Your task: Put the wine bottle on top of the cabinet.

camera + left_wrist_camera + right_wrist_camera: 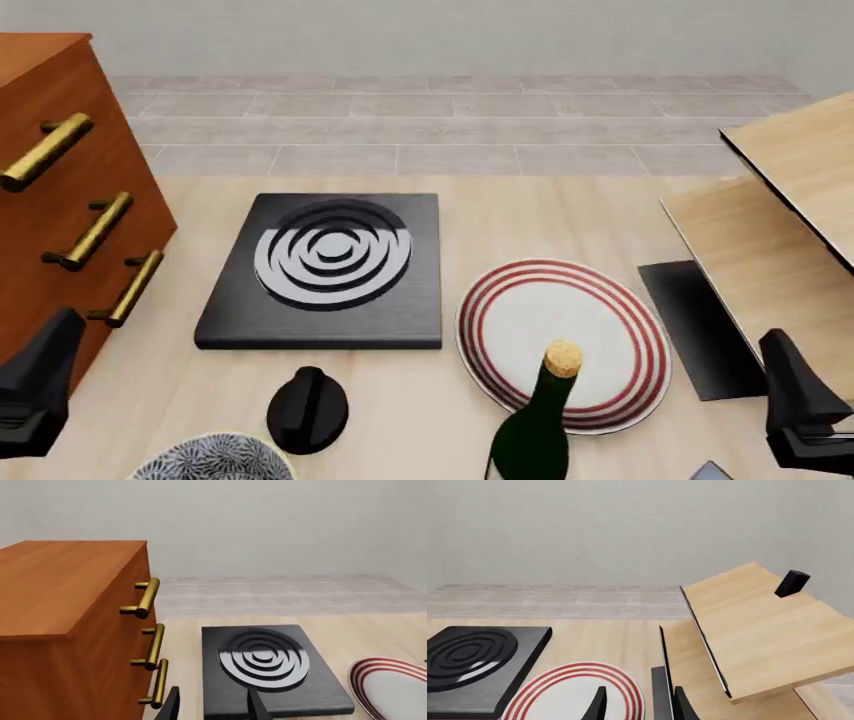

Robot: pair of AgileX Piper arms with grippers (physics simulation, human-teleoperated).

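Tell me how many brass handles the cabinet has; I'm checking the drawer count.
3, all on the cabinet front: top handle, middle handle, bottom handle. The front view cuts the cabinet off at the left, but the left wrist view also shows three.

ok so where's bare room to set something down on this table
Free: the tabletop behind the striped plate, between the black burner slab and the pale wood panels; also the cabinet top. Crowded: the near edge, where black knob, patterned bowl and wine bottle cluster.
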